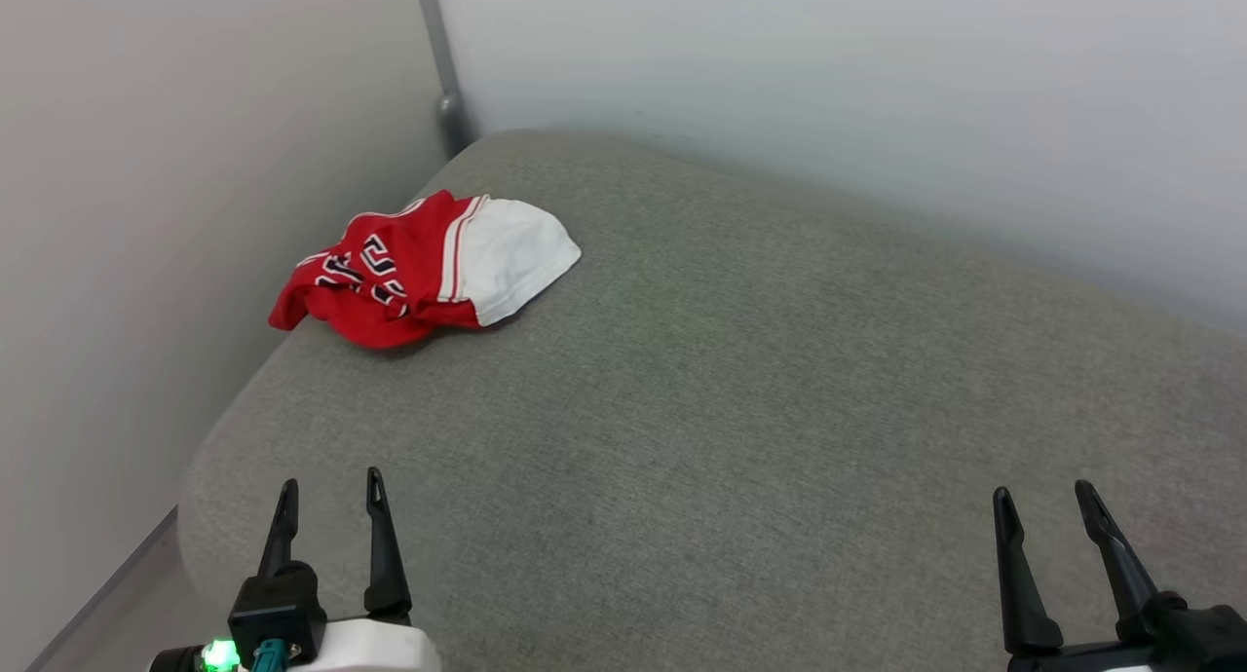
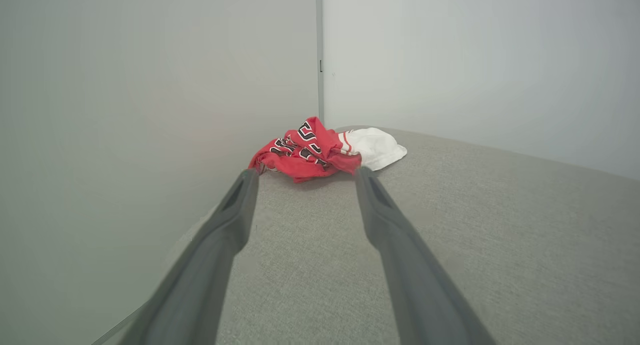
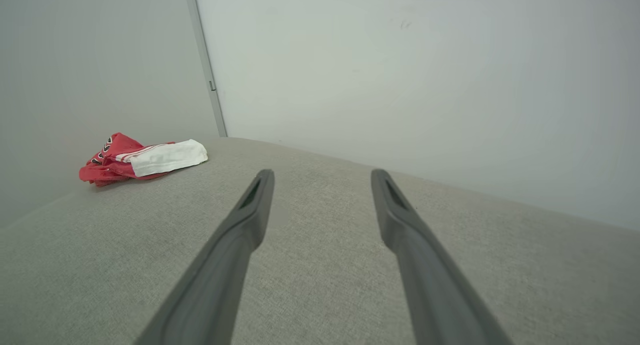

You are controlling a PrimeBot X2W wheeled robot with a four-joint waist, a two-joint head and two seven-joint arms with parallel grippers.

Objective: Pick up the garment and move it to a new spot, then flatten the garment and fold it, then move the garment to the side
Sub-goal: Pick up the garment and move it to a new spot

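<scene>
Nearest the robot, well short of the garment (image 1: 409,273), both hands hang above a grey padded surface (image 1: 731,409). The left hand (image 1: 332,478) is spread, its two dark fingers parted with bare grey fabric showing between them, and it grips nothing. The right hand (image 1: 1042,490) is parted the same way, also empty, and it sits farther from the garment than the left hand does. Neither hand touches the garment.

From the left wrist view, the garment lies straight ahead of the left hand, showing just past and between its fingertips. From the right wrist view, it lies well off to the left of that hand's fingers.

Between the hands and the garment runs a plain stretch of the padded surface.

The garment lies crumpled in a loose heap near the surface's far left corner, close to its left edge. Most of the heap is red, with bits of black lettering outlined in white showing in the folds; the characters are too creased to read. A white sleeve (image 1: 511,253) spreads flat from the garment's right side, joined to the red by red-and-white stripe trim.

Just beyond the garment, a grey pole (image 1: 443,68) rises in the corner where the left wall (image 1: 146,166) meets the back wall (image 1: 828,68).
</scene>
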